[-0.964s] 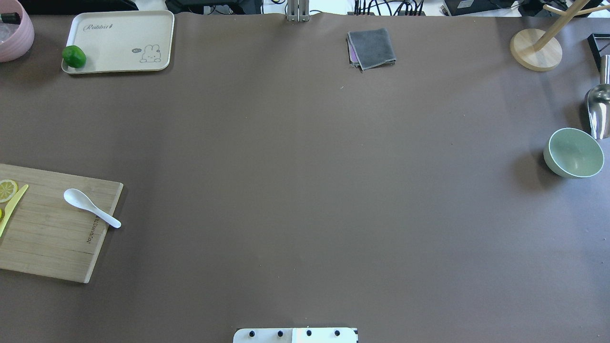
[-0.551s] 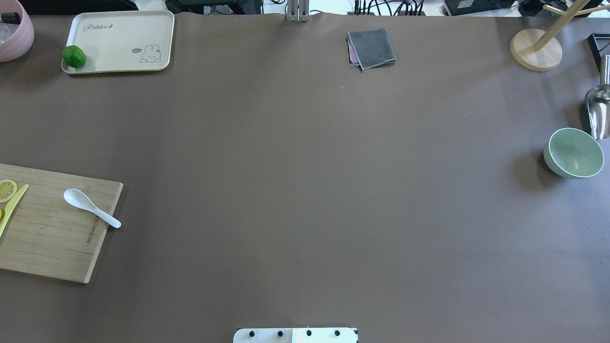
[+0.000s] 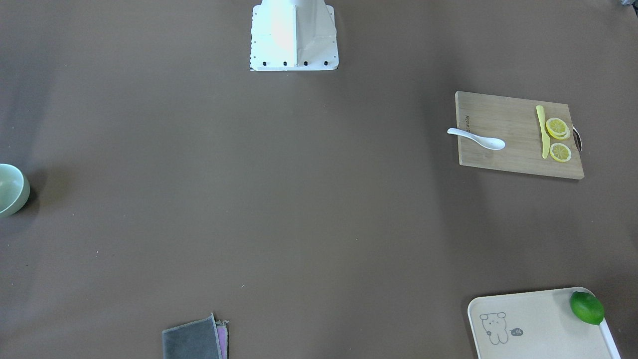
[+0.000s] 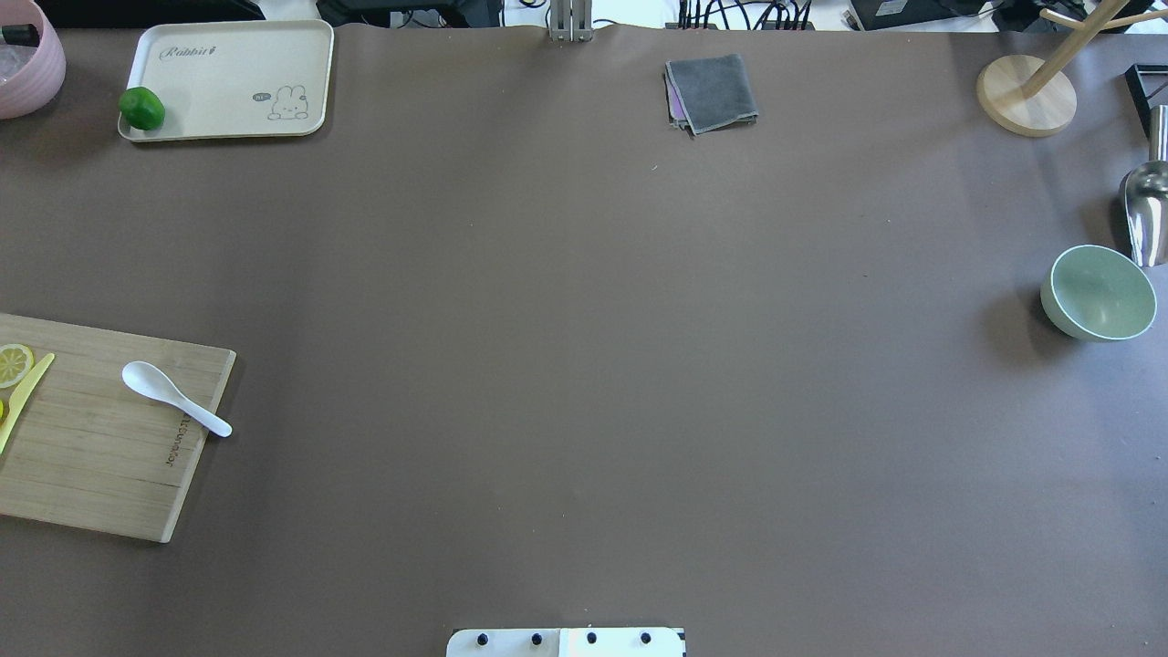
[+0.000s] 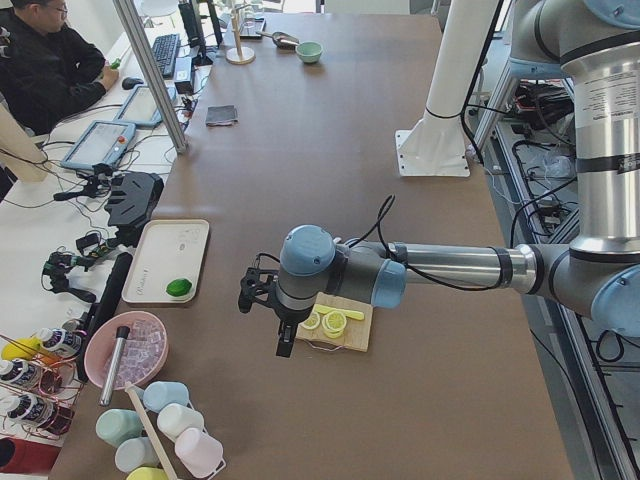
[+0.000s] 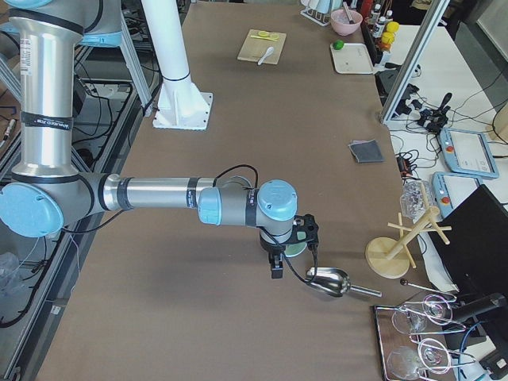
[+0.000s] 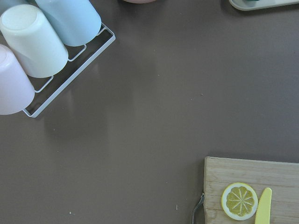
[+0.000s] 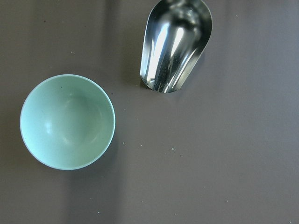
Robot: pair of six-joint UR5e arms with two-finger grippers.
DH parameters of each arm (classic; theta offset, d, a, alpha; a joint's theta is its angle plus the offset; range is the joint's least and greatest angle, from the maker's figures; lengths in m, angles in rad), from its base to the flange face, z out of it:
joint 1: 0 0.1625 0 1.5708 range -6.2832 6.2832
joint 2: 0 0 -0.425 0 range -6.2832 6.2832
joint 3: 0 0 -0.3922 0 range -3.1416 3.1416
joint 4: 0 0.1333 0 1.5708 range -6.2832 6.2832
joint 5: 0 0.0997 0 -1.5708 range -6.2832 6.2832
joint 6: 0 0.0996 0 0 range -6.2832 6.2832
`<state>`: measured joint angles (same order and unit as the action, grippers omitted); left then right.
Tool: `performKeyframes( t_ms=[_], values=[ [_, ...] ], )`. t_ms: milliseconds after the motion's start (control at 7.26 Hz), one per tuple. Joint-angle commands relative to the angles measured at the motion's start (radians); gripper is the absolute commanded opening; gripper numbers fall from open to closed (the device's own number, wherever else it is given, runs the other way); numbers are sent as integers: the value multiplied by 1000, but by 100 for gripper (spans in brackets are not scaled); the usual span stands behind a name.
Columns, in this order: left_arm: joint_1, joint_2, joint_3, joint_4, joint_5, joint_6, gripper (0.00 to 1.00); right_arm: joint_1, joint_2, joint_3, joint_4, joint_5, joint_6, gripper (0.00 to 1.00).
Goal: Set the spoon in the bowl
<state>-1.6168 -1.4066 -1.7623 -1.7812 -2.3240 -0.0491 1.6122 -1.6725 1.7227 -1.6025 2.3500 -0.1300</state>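
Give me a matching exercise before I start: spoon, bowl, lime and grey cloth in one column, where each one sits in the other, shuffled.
Things:
1. spoon
2. bowl
3. lime
4. grey cloth

Places:
A. on a corner of the tray
B. on the cutting board, handle tip past its edge
C. beside the metal scoop
D. lying by itself on the side far from the robot

Pairs: 1-B, 2-C, 3-A, 4-D

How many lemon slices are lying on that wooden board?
3, it seems: two overlapping lemon slices beside the yellow knife, one alone nearer the front-facing camera. More could hide beneath.
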Motion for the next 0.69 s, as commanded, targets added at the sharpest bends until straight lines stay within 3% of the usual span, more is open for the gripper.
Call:
performKeyframes(
  t_ms=[0, 275, 551],
  values=[
    [0, 0, -6, -1, -2, 0, 98, -8, 2, 0, 1, 0, 4, 100],
    [2, -11, -11, 5, 0, -3, 98, -9, 2, 0, 3, 2, 10, 100],
    [5, -24, 0, 2, -62, -3, 98, -11, 2, 0, 4, 2, 9, 100]
  ],
)
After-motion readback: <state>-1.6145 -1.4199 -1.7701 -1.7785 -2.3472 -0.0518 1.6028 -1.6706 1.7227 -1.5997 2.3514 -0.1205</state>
